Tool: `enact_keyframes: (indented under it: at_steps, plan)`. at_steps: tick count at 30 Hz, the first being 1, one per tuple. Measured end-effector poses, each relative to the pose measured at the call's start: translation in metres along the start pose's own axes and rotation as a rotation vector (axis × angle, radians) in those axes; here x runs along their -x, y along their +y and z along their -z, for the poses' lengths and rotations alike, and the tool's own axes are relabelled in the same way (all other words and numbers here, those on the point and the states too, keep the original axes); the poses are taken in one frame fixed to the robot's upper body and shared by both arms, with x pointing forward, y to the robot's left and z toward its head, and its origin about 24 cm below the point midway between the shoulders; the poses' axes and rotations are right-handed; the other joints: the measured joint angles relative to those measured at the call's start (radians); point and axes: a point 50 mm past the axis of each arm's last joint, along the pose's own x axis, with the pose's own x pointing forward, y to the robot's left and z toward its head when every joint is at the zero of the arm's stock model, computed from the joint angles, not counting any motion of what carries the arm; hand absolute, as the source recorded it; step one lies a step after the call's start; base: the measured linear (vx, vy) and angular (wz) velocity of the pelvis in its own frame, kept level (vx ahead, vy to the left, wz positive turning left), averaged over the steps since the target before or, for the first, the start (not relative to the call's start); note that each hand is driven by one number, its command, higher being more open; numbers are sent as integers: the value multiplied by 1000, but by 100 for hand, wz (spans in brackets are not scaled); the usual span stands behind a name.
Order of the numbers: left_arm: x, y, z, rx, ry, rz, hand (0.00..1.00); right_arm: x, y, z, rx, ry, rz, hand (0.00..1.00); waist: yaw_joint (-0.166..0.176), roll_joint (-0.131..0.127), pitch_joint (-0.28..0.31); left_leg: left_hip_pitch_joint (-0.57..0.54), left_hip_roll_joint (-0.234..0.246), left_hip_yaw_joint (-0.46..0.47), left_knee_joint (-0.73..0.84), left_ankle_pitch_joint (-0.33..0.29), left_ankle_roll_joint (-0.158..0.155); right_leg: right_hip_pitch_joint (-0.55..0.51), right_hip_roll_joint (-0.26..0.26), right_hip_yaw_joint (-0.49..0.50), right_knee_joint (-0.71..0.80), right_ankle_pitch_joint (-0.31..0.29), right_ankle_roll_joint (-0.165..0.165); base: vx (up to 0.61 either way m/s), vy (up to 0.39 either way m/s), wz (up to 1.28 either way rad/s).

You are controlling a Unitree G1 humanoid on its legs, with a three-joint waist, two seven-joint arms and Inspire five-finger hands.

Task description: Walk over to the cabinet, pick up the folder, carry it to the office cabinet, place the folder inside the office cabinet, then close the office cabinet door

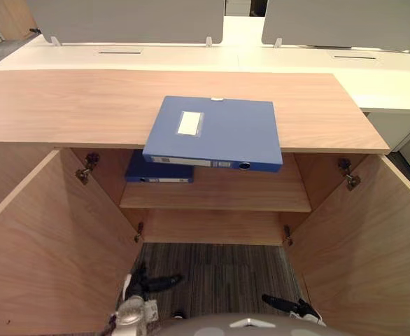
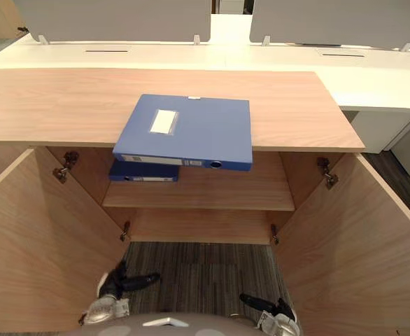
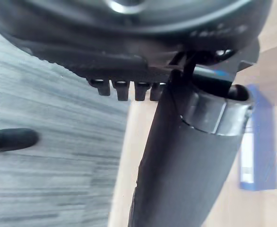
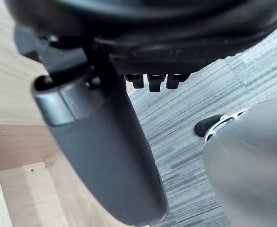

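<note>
Left hand (image 1: 149, 283), right hand (image 1: 287, 305), two blue folders (image 1: 215, 133) (image 1: 156, 172), two open doors (image 1: 44, 245) (image 1: 373, 245)

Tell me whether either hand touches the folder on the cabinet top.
Apart. The left eye view shows the left hand and right hand low over the floor, well clear of the folder on the cabinet top.

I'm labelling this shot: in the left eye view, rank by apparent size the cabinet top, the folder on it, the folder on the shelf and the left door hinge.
Largest to smallest:
1. cabinet top
2. folder on top
3. folder on the shelf, partly hidden by the upper one, so its real size is unsure
4. left door hinge
</note>
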Motion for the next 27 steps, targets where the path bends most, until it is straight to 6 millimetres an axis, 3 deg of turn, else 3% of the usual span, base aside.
enact_keyframes:
  at_steps: [2,3,8,17,23,27]
  plan:
    - [4,8,-29,0,-147,-21,100,0,-2,1,6,-4,3,100,11,2,1,0,-1,-6,0,0,0,4,1,0,-4,0,0,10,-8,7]
    - [8,10,-53,12,-261,-35,100,0,-4,-1,8,-13,5,100,20,9,5,3,-2,-13,0,-1,1,9,1,-1,-7,-1,-2,6,-10,4]
    - [27,9,-108,54,-535,-48,100,0,-5,-3,54,-24,-1,100,23,20,1,18,-1,-83,0,-4,5,32,3,-7,-8,-5,-9,10,-23,7]
    - [57,16,-146,54,-767,-101,100,0,-15,1,73,-15,16,100,21,21,-2,52,1,-85,0,-10,5,63,3,1,-4,-8,-14,-26,-3,-1]
    - [82,26,-179,-153,-983,-166,100,1,-28,12,163,17,24,100,18,27,-15,54,3,-89,3,-11,3,65,8,10,-1,-9,-13,-24,-12,-1]
    - [89,28,-191,-274,-1064,-189,100,1,-34,16,209,33,30,100,3,41,-38,55,4,-94,7,-11,3,68,9,16,-1,-9,-13,0,0,0]
